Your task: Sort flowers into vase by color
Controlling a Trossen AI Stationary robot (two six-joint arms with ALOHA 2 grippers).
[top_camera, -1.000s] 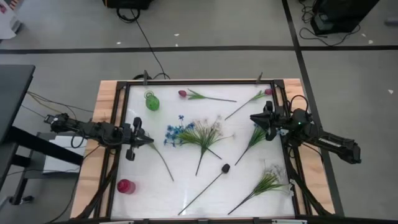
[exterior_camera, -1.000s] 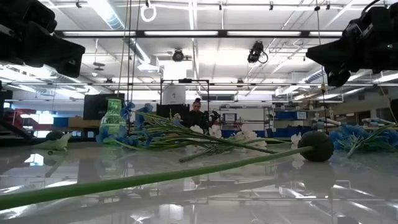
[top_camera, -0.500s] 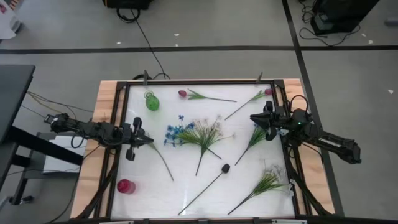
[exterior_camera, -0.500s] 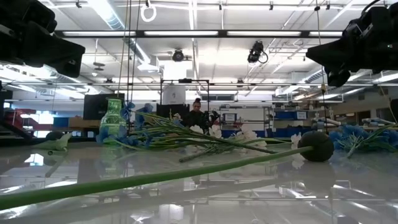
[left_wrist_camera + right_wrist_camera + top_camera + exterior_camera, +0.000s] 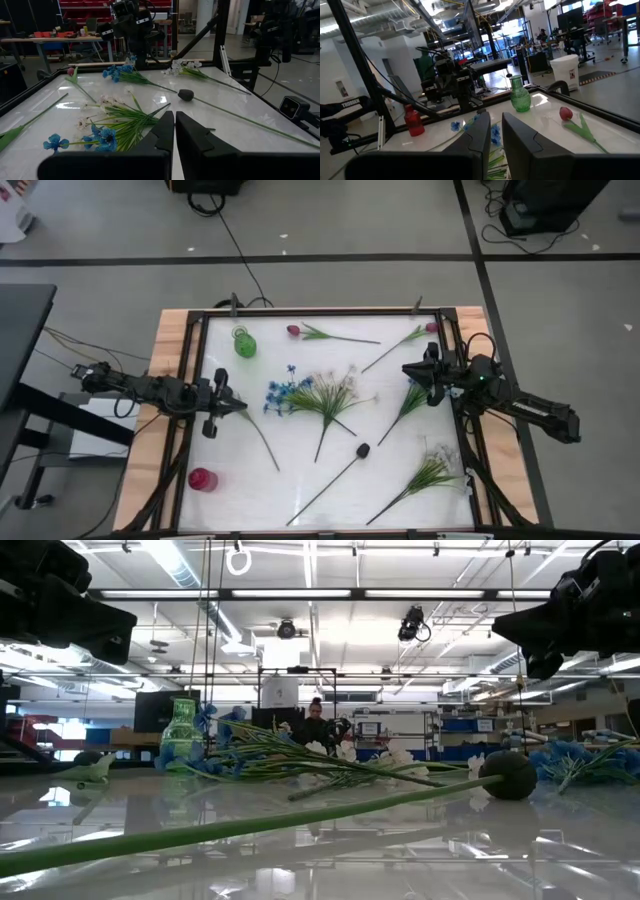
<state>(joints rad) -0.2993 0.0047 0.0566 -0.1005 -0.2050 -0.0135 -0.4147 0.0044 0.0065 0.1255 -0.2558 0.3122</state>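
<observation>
Both arms are showing dark, slim jointed links (black cables trailing along them), each tool having two flat dark fingers.

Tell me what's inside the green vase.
No stems stand in the green vase; its neck is bare in the right wrist view, with every flower lying on the table. Its bottom is visible.

Glossy white tabletop (image 5: 300, 470), wood edge (image 5: 168, 340), glass vases (image 5: 244, 343).
</observation>
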